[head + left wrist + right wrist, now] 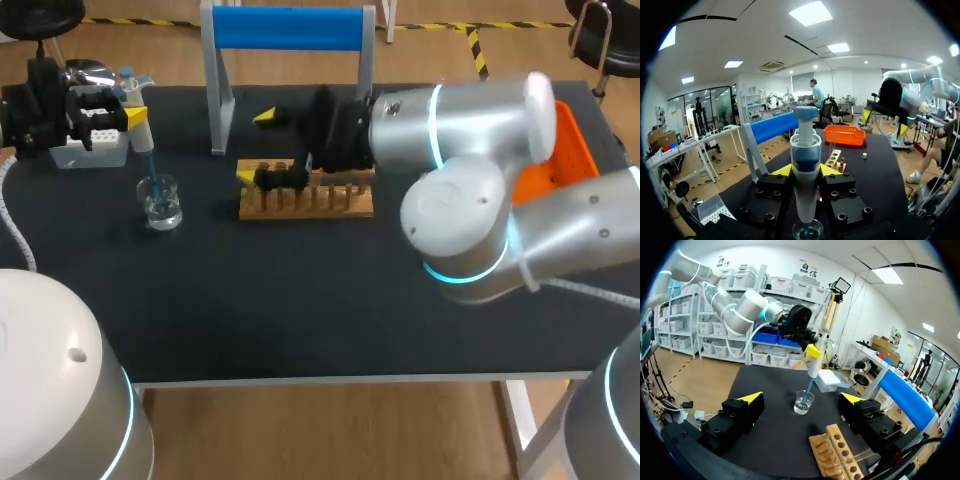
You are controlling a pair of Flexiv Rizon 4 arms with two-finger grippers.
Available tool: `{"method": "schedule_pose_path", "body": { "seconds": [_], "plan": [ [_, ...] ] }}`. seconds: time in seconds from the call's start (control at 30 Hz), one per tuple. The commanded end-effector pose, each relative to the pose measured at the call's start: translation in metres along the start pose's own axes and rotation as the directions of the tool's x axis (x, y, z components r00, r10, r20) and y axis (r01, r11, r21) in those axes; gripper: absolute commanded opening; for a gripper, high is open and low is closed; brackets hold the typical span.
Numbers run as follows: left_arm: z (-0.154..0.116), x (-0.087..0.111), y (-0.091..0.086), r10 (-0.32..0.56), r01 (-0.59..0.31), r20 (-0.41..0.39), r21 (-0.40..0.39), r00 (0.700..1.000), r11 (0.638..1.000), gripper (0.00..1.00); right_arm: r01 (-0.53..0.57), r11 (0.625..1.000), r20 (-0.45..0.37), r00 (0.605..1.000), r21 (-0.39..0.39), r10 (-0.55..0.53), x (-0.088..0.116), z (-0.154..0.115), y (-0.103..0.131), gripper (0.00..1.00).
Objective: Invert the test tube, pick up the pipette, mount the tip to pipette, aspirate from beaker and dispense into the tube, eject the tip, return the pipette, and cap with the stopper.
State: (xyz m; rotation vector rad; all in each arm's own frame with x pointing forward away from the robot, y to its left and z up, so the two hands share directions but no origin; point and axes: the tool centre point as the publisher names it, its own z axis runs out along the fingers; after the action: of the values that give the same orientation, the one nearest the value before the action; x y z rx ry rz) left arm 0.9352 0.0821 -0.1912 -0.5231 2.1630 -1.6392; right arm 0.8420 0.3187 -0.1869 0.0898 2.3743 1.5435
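Observation:
My left gripper [128, 112] is shut on the white and blue pipette [805, 160], held upright at the table's far left. Its blue tip [149, 160] dips into the clear glass beaker [160, 201] below; the beaker [807, 231] shows right under the fingers. From the right wrist view the pipette [814, 358] stands in the beaker [803, 402], straight ahead of my right gripper [802, 398]. That right gripper [255, 147] hangs open over the left end of the wooden tube rack [330, 200]. I cannot make out a test tube, but the left wrist view shows the stopper on the table.
A white tip box [88, 150] sits behind the beaker at the far left. A stand with a blue roller [288, 28] rises behind the rack. An orange tray [572, 150] lies at the far right, partly behind my right arm.

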Motion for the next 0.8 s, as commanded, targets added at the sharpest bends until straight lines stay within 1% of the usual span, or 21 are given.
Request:
{"method": "schedule_pose_path", "body": {
  "seconds": [0.03, 0.2, 0.37, 0.4, 0.47, 0.57, 0.6, 0.7, 0.8],
  "plan": [
    [0.0, 0.001, 0.0, 0.001, -0.001, 0.003, 0.001, 1.0, 1.0, 0.0, -0.002, 1.0, -0.505, 0.863, 0.005, 0.005, -0.015, -0.023, 0.012, 1.0],
    [0.0, 0.001, 0.0, 0.001, -0.001, 0.003, 0.001, 1.0, 1.0, 0.0, 0.003, 1.0, -0.55, 0.835, -0.023, -0.016, -0.033, -0.02, 0.026, 1.0],
    [0.0, 0.001, 0.0, 0.001, -0.001, 0.003, 0.001, 1.0, 1.0, 0.0, 0.011, 0.999, -0.589, 0.807, -0.053, -0.04, -0.052, -0.011, 0.042, 1.0],
    [0.0, 0.001, 0.0, 0.001, -0.001, 0.003, 0.001, 1.0, 1.0, 0.0, 0.011, 0.998, -0.605, 0.795, -0.056, -0.043, -0.057, -0.008, 0.045, 1.0],
    [0.0, 0.001, 0.0, 0.001, -0.001, 0.003, 0.001, 1.0, 1.0, 0.0, 0.01, 0.998, -0.621, 0.782, -0.063, -0.048, -0.064, -0.003, 0.05, 1.0],
    [0.0, 0.001, 0.0, 0.001, -0.001, 0.003, 0.001, 1.0, 1.0, 0.0, -0.001, 0.998, -0.671, 0.74, -0.069, -0.046, -0.071, 0.007, 0.056, 1.0],
    [0.0, 0.001, 0.0, 0.001, -0.001, 0.003, 0.001, 1.0, 1.0, 0.0, -0.006, 0.997, -0.68, 0.732, -0.073, -0.045, -0.075, 0.011, 0.058, 1.0],
    [0.0, 0.001, 0.0, 0.001, -0.001, 0.003, 0.001, 1.0, 1.0, 0.0, 0.002, 0.998, -0.705, 0.708, -0.065, -0.047, -0.079, 0.023, 0.063, 1.0],
    [0.0, 0.001, 0.0, 0.001, -0.001, 0.003, 0.001, 1.0, 1.0, 0.0, 0.007, 0.999, -0.711, 0.702, -0.053, -0.042, -0.085, 0.037, 0.068, 1.0]
  ]
}}
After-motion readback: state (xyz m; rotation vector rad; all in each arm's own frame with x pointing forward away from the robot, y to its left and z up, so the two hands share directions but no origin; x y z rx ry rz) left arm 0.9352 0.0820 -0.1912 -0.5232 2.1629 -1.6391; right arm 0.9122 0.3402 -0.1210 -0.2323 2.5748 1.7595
